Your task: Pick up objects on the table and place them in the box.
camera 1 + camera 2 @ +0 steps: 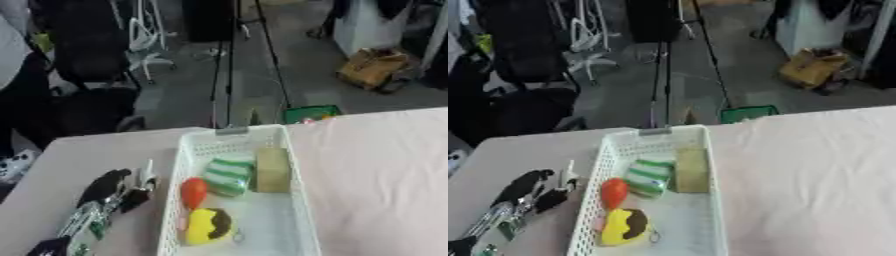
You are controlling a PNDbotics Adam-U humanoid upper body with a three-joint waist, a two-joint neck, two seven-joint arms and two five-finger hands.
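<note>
With a red item (193,192), a green-striped roll (228,176), a tan block (272,169) and a yellow-and-black toy (208,225) already in the white basket (299,200), the bench (385,165) shows a small white item loose, and the left robot hand (118,187) at nine o'clock of it rests relaxed, holding nothing.

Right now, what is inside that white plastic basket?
The white plastic basket holds a green-and-white striped roll, a tan block, a red rounded thing and a yellow-and-dark toy. Whatever lies beneath them is covered.
</note>
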